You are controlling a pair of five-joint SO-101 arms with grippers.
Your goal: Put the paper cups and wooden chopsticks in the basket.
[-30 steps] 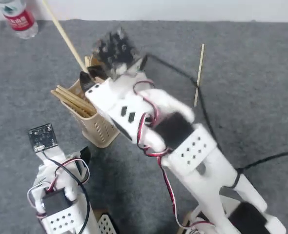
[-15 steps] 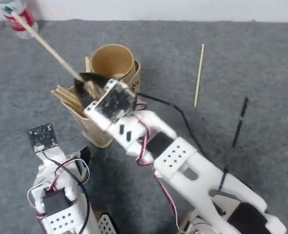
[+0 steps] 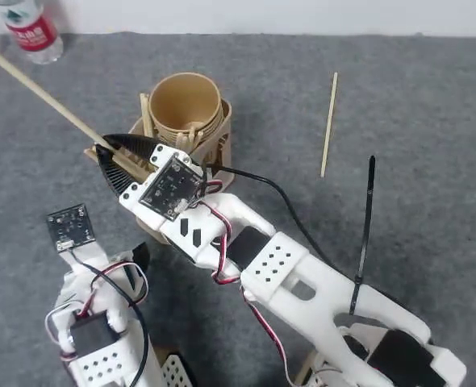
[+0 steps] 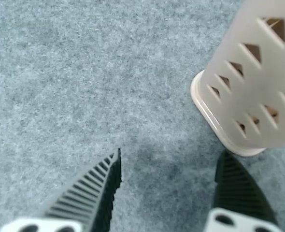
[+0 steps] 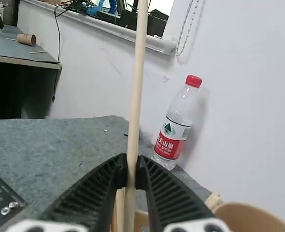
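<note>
Right claw (image 5: pixel 130 166), clenched on long pale wooden chopstick (image 3: pixel 44 95), swings lower over beige slotted basket (image 4: pixel 239 111); insertion near

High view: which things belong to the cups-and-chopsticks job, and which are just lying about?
Job: basket; paper cups standing in it; chopstick clamped in the right tool; loose chopstick on the carpet.
Lying about: water bottle.
</note>
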